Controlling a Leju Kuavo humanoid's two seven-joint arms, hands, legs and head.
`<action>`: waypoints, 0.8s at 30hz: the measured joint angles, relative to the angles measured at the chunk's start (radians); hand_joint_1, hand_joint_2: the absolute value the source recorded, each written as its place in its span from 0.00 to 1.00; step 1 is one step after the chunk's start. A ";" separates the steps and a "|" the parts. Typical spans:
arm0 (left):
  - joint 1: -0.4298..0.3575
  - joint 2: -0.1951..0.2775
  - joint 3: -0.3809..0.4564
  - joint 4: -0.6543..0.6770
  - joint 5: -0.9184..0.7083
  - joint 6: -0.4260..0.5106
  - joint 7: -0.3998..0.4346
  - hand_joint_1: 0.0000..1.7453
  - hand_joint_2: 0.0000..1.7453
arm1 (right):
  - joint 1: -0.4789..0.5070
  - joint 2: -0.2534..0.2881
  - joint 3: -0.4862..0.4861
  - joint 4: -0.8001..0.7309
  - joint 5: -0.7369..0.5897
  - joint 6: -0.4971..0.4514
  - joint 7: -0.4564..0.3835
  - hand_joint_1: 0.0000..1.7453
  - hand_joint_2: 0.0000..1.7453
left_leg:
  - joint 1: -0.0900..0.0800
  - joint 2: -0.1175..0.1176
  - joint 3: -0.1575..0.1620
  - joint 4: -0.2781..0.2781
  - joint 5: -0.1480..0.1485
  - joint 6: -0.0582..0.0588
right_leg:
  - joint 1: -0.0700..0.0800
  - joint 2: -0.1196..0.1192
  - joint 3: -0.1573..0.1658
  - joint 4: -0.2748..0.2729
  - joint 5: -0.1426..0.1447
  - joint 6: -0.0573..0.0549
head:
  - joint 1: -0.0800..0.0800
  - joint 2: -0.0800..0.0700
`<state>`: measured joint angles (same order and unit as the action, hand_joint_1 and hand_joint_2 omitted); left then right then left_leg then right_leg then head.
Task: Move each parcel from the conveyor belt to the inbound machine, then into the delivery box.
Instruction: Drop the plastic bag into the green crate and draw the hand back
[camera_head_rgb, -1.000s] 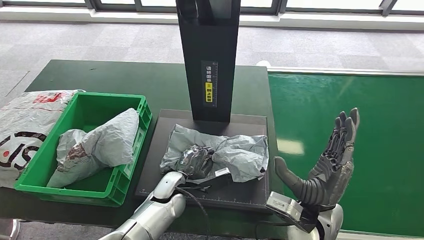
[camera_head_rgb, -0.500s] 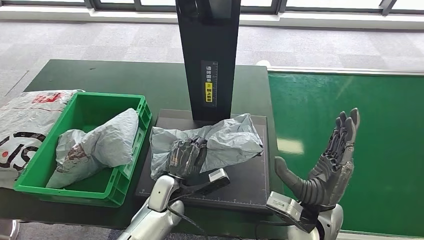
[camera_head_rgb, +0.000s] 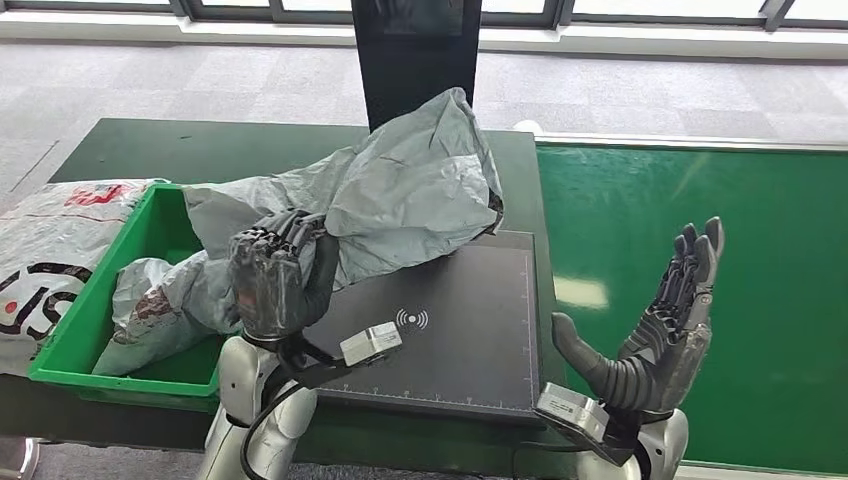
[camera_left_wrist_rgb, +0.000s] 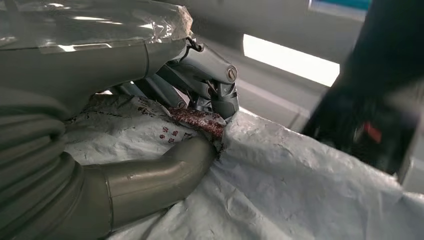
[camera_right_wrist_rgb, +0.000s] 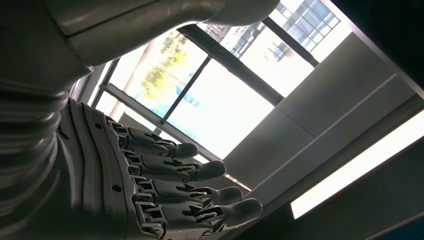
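My left hand (camera_head_rgb: 272, 282) grips a crumpled grey parcel bag (camera_head_rgb: 400, 195) and holds it raised above the left part of the black inbound machine plate (camera_head_rgb: 460, 330). The bag hangs over the far right corner of the green delivery box (camera_head_rgb: 70, 340). In the left wrist view the thumb and fingers (camera_left_wrist_rgb: 210, 90) clamp the grey bag (camera_left_wrist_rgb: 280, 185). Another grey parcel (camera_head_rgb: 165, 300) lies inside the box. My right hand (camera_head_rgb: 655, 335) stands upright and open beside the plate, over the green conveyor belt (camera_head_rgb: 700, 200); its spread fingers (camera_right_wrist_rgb: 175, 180) point upward, empty.
The machine's black scanner column (camera_head_rgb: 415, 55) rises behind the lifted bag. A white plastic bag with red print (camera_head_rgb: 50, 240) lies left of the box on the dark green table (camera_head_rgb: 250, 150). The conveyor surface carries no parcel.
My left hand has lifted the grey bag off the machine plate and carried it up and to the left, toward the green box. The right hand has stayed in place.
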<state>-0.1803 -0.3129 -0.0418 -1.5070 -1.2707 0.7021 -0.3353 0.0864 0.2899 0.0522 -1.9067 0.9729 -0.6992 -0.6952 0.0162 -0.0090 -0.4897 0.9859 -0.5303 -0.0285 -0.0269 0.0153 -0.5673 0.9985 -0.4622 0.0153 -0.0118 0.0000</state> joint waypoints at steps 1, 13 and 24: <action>0.006 0.001 0.008 -0.043 -0.007 0.000 0.006 1.00 1.00 | 0.000 0.000 0.000 0.000 -0.001 0.000 0.001 0.00 1.00 | 0.000 0.000 0.000 0.000 0.000 0.000 | 0.000 0.000 0.000 0.000 0.000 0.000 | 0.000 0.000; 0.039 0.005 0.124 -0.209 0.011 -0.001 0.049 1.00 1.00 | 0.000 0.000 0.000 -0.001 -0.002 0.000 0.004 0.00 1.00 | 0.000 0.000 0.001 0.000 0.000 0.000 | 0.000 0.000 0.001 0.000 0.000 0.000 | 0.000 0.000; -0.051 -0.008 0.549 0.012 0.111 -0.002 -0.089 1.00 1.00 | -0.001 0.000 0.000 -0.001 -0.003 0.000 0.004 0.00 1.00 | 0.000 0.001 0.010 0.000 0.001 -0.001 | 0.000 0.001 0.000 0.000 0.000 0.000 | 0.000 0.000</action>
<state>-0.2309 -0.3206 0.5069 -1.4951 -1.1598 0.7004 -0.4242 0.0859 0.2899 0.0519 -1.9074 0.9698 -0.6993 -0.6916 0.0162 -0.0077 -0.4797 0.9860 -0.5293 -0.0296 -0.0267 0.0166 -0.5670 0.9989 -0.4619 0.0150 -0.0118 0.0000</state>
